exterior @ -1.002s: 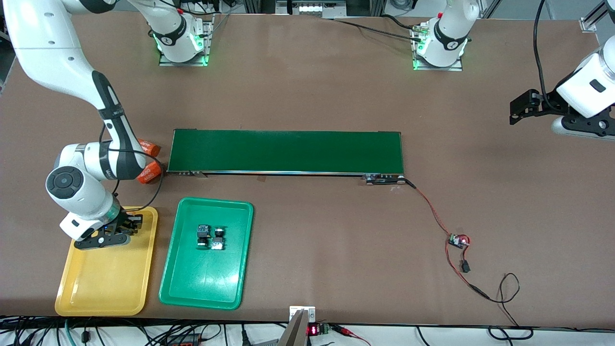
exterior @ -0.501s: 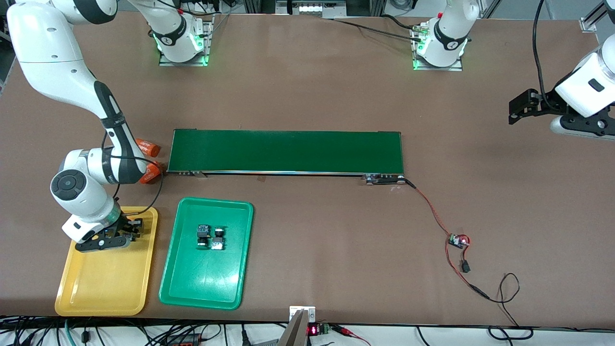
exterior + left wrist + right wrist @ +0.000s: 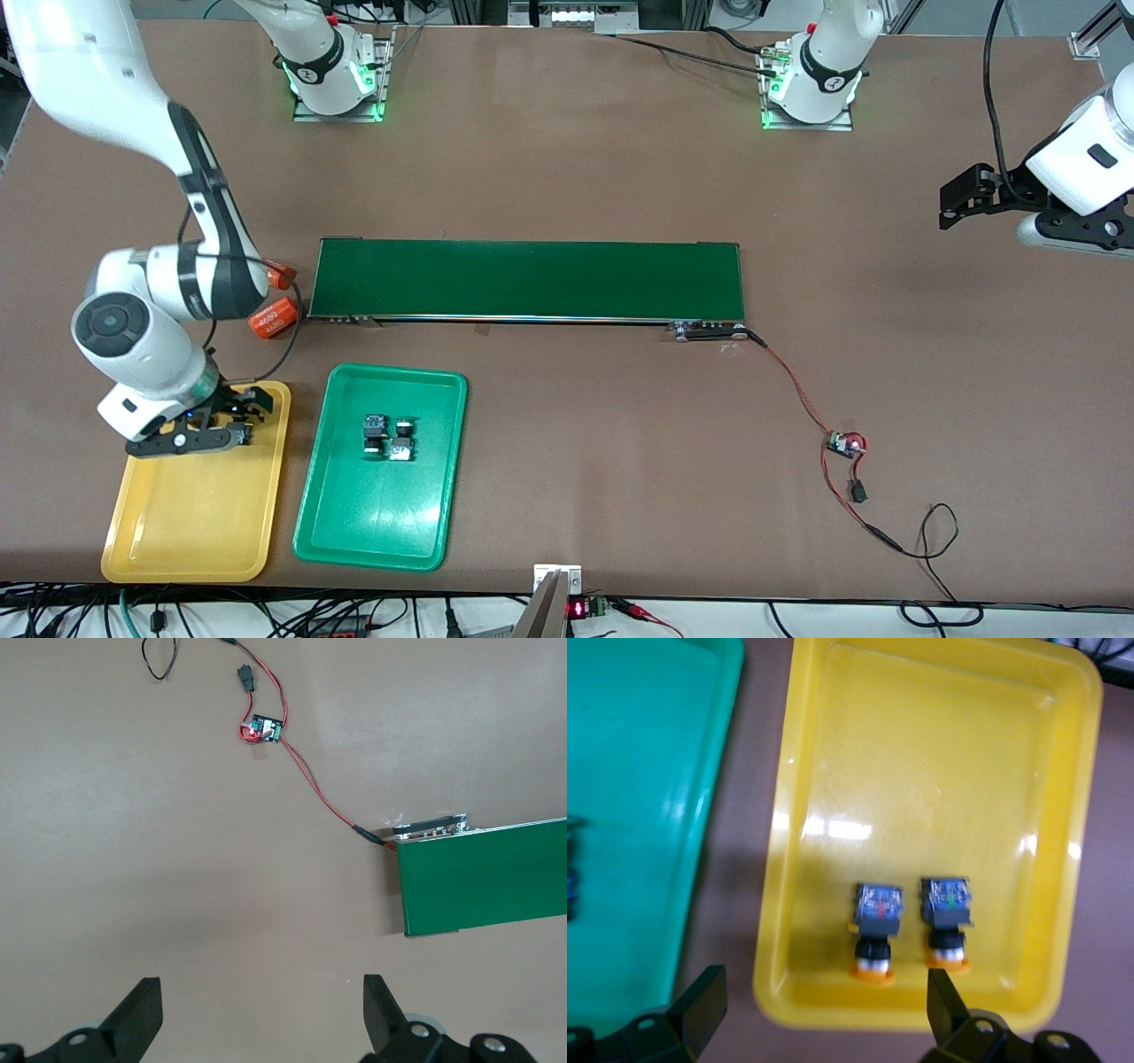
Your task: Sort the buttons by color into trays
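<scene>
My right gripper (image 3: pixel 251 415) is open and empty over the end of the yellow tray (image 3: pixel 195 523) that lies farther from the front camera. In the right wrist view (image 3: pixel 822 1010) two orange-capped buttons (image 3: pixel 877 926) (image 3: pixel 948 914) lie side by side in the yellow tray (image 3: pixel 939 771), just ahead of the fingertips (image 3: pixel 700 999). In the front view the hand hides them. Two more buttons (image 3: pixel 376 434) (image 3: pixel 401 441) lie in the green tray (image 3: pixel 381 523). My left gripper (image 3: pixel 950 208) waits open and empty over bare table at the left arm's end; it also shows in the left wrist view (image 3: pixel 261 1014).
The long dark green conveyor belt (image 3: pixel 527 279) lies across the middle of the table. Two orange cylinders (image 3: pixel 273 316) (image 3: pixel 280 277) sit by its end near my right arm. A red wire runs from the belt to a small circuit board (image 3: pixel 846 443).
My right arm's wrist has shifted a little toward its own end of the table while the gripper stays over the yellow tray. The left arm has barely moved.
</scene>
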You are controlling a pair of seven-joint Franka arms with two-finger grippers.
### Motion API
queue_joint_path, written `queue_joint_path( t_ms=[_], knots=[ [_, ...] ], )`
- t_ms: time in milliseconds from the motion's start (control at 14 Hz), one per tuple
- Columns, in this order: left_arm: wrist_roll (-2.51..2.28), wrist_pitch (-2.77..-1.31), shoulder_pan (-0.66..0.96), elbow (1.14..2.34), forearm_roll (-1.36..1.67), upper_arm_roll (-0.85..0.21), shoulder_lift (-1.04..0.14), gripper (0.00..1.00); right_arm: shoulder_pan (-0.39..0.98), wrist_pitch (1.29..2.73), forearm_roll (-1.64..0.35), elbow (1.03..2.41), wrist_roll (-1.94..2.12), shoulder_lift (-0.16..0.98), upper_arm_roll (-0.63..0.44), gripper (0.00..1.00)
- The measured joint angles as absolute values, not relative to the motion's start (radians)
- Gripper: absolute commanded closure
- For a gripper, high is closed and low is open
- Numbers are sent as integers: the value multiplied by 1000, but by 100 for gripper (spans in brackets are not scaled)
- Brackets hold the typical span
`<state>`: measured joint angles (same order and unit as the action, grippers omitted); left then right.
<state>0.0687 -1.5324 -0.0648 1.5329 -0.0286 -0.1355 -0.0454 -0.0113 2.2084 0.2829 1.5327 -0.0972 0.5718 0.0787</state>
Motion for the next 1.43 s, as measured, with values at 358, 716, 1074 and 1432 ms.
queue_joint_path(
  t_ms=[358, 716, 1074, 1432],
  knots=[
    [69, -1532, -65, 1530, -29, -136, -46, 0, -11, 1885, 168, 1535, -97, 323, 78, 0],
    [69, -1532, -65, 1528, -29, -136, -46, 0, -12, 1676, 160, 1542, -97, 162, 78, 0],
    [69, -1532, -65, 1528, -29, -136, -46, 0, -61, 1548, 146, 1556, -19, 39, 74, 0],
    [69, -1532, -65, 1528, -29, -135, -48, 0, -49, 1491, 121, 1587, -18, 1, 82, 0]
  ],
)
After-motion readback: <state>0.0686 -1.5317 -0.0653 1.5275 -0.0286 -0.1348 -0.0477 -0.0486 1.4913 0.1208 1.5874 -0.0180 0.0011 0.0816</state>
